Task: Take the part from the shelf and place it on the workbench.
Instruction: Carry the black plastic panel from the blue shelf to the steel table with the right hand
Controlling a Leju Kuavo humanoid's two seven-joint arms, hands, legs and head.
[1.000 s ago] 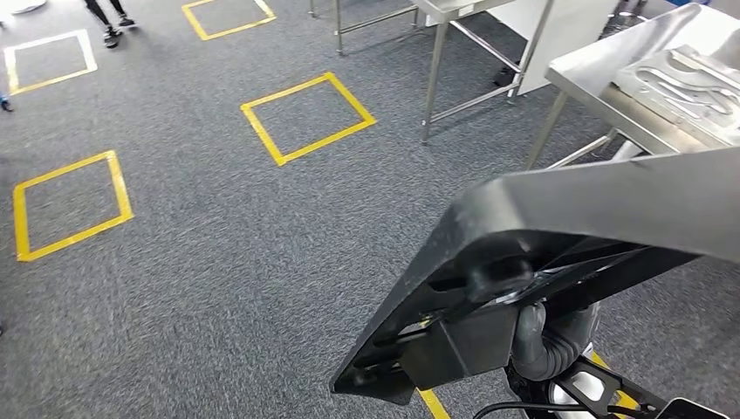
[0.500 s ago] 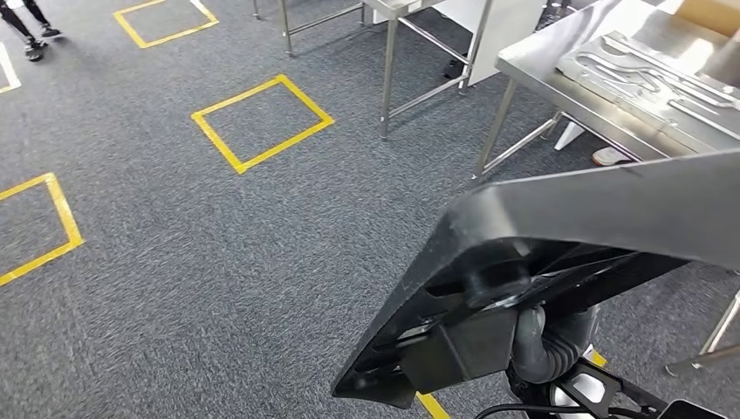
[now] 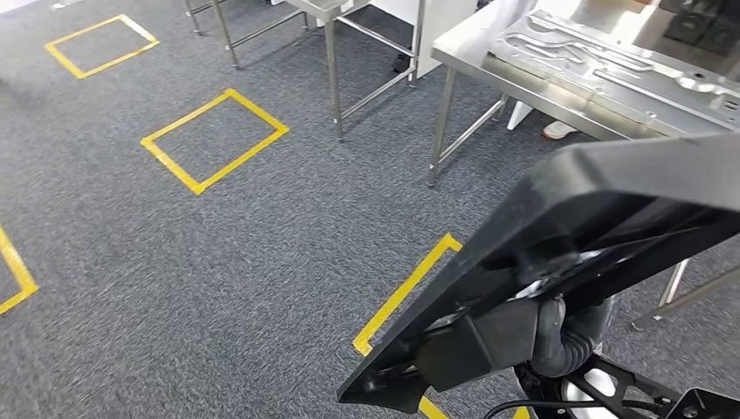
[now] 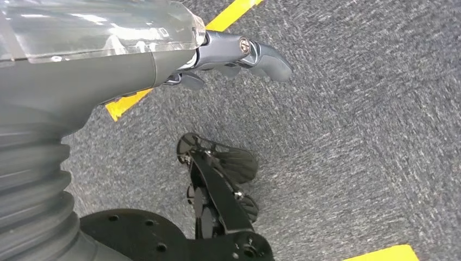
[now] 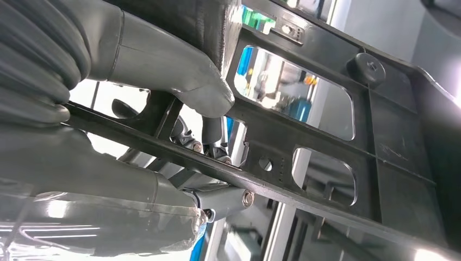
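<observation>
Black plastic part [image 3: 602,236] is filling the head view from 3 to 6 o'clock, tilted, carried above the grey carpet [image 3: 218,262]. Right hand [image 5: 179,141] is grasping the part from below: in the right wrist view the thumb is pressing one side of a rib and the darker fingers [image 5: 217,138] are hooking through a cut-out, so the frame is sitting clamped between them. Left hand [image 4: 234,57] is hanging over the carpet, holding nothing, fingers loosely extended and apart. Steel workbench [image 3: 489,65] is standing at 1 o'clock in the head view, near the part's upper edge but apart from it, with a metal plate [image 3: 611,61] with grooves lying on top. Yellow tape squares [image 3: 214,140] are marking the carpet at 10 to 11 o'clock; another tape corner [image 3: 410,284] is lying just beside the part's lower end.
</observation>
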